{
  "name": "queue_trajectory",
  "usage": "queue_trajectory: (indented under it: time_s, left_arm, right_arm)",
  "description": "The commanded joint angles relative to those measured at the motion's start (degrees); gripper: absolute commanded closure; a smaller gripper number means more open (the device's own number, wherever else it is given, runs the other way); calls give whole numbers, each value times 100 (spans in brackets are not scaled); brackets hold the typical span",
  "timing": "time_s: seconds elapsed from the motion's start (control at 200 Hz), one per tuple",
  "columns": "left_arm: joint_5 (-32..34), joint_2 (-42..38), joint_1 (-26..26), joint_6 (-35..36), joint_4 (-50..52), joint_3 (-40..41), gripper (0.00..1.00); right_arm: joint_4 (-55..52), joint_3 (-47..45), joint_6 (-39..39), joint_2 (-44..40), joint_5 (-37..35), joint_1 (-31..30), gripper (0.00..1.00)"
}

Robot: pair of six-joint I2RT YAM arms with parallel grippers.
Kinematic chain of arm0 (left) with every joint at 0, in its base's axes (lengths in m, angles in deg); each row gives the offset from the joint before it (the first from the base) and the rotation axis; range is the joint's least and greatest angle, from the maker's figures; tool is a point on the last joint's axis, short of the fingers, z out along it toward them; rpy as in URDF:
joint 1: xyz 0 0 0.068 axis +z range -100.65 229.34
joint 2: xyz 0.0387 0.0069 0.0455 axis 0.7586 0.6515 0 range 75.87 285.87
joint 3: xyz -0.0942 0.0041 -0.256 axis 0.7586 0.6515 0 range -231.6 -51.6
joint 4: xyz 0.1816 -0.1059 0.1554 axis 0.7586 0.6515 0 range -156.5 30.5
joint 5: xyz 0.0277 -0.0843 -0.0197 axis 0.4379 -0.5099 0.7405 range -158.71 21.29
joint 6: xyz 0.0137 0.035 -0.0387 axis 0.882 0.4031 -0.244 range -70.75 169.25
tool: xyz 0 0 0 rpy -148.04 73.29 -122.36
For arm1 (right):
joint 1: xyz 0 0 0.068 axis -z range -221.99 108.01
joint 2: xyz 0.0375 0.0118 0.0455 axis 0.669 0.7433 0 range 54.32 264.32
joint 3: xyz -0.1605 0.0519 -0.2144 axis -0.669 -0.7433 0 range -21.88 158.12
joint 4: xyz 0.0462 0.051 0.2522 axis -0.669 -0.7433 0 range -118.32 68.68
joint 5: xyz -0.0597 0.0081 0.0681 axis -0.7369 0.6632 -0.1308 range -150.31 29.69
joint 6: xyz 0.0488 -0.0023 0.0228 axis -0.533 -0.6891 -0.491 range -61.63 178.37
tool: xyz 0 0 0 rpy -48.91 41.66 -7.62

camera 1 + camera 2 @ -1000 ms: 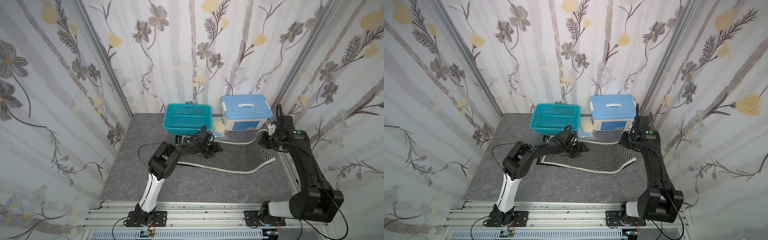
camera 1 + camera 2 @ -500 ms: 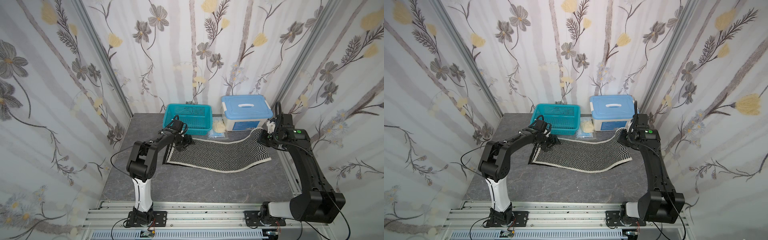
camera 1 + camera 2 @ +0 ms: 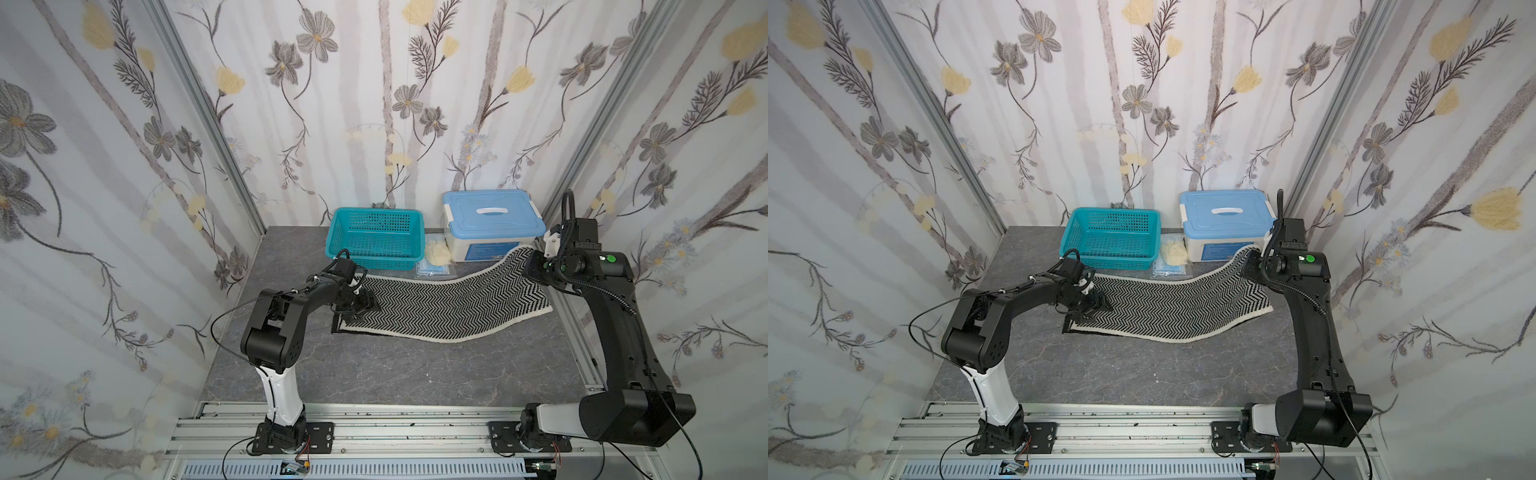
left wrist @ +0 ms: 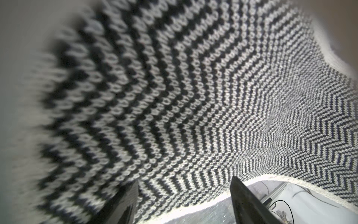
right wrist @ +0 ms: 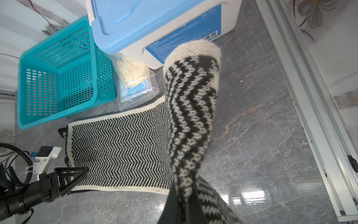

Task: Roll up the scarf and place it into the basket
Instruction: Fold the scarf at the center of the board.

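A blue-lidded white box (image 3: 478, 224) stands beside a pale yellow lump (image 3: 436, 252) and a clear packet (image 3: 434, 271).

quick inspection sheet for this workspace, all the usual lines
surface: grey marbled table.
job's things: scarf unrolled, zigzag face up, right end lifted; teal basket at back.
clutter: white box with blue lid; yellow cloth lump on clear packet.
grippers: left gripper open at scarf's left end; right gripper shut on scarf's right end.
cables: black cable loops off left arm.
surroundings: floral walls; aluminium rail in front.
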Motion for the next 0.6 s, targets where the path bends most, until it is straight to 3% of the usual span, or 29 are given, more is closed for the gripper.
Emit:
queue_trajectory:
  time_s: [0.0,0.18,0.3,0.6]
  left_arm:
    - [157,146,-376,-291,-28,192,23]
    - [-40,156,-1179,-1069,-541,331,23]
    - [-59,147,-1333,-1489,-896,406,23]
    - [-286,388,-1319,-1975,-1640,257,23]
  right_arm:
    - [-67,224,189,-42,-118,64,100]
    - [-85,799,340,-61,-36,140,100]
    - [20,1009,133,-13,372,21,100]
    - [642,685,-1235,340,480,-1787,100]
